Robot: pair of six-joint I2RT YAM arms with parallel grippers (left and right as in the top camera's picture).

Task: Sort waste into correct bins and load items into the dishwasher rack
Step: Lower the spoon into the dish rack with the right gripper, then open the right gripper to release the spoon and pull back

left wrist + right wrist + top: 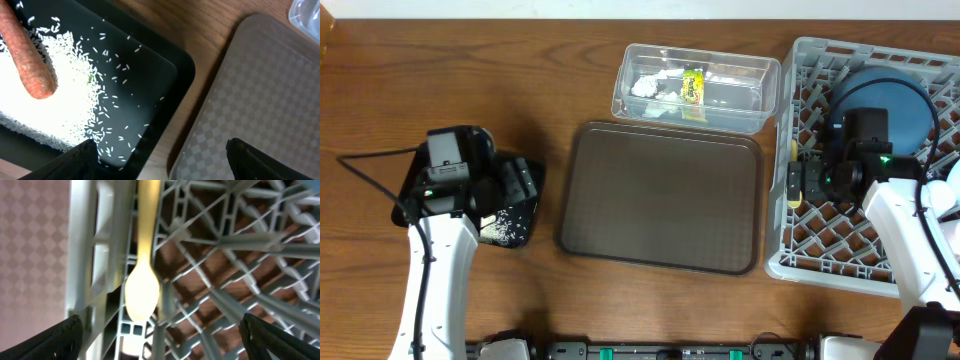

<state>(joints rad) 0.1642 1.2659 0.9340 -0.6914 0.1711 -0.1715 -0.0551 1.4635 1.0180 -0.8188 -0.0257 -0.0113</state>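
**Spoon [142,287] parked along the rack [85,245] edge**

It lies in a narrow edge slot, probably so the lattice steadies it. The right gripper [160,327] above it is spread and empty. The left gripper [157,155], likewise spread, hangs over the black tray [150,75] collecting rice [55,100] and carrot [32,60].

Mid-brown wooden table [420,90] across nearly the whole overhead view, grain running side to side, darker streaks here and there. Beyond its far edge a pale grey strip [470,8]: wall or floor, can't tell. Tan object [324,35] cut off at top-left corner, unidentifiable. Light even and diffuse, soft shadows only. Same wood close up in left wrist view, faint sheen.
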